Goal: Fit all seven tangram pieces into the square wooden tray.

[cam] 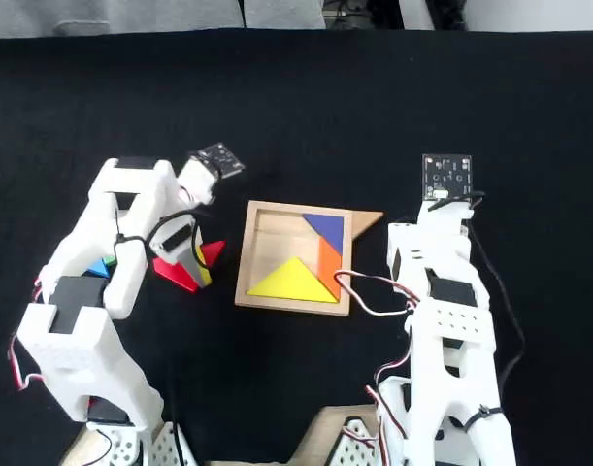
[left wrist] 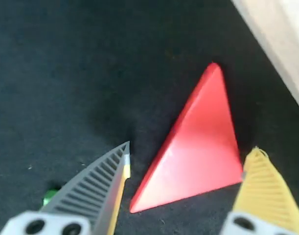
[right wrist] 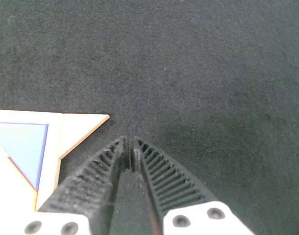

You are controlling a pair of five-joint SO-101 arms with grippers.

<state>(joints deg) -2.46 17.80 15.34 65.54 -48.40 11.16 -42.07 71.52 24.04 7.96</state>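
My left claw (left wrist: 191, 147) is apart, one finger on each side of a red triangle (left wrist: 203, 122) lying flat on the black worktop (cam: 306, 116), just left of the wooden tray (cam: 277, 233). My right claw (right wrist: 129, 142) is together, holding nothing, low over the worktop near the tray's far right corner, where a plain wood triangle (right wrist: 83, 125) pokes out. In the tray: yellow triangle (cam: 291, 282), blue piece (cam: 325, 228), orange piece (cam: 330, 262).
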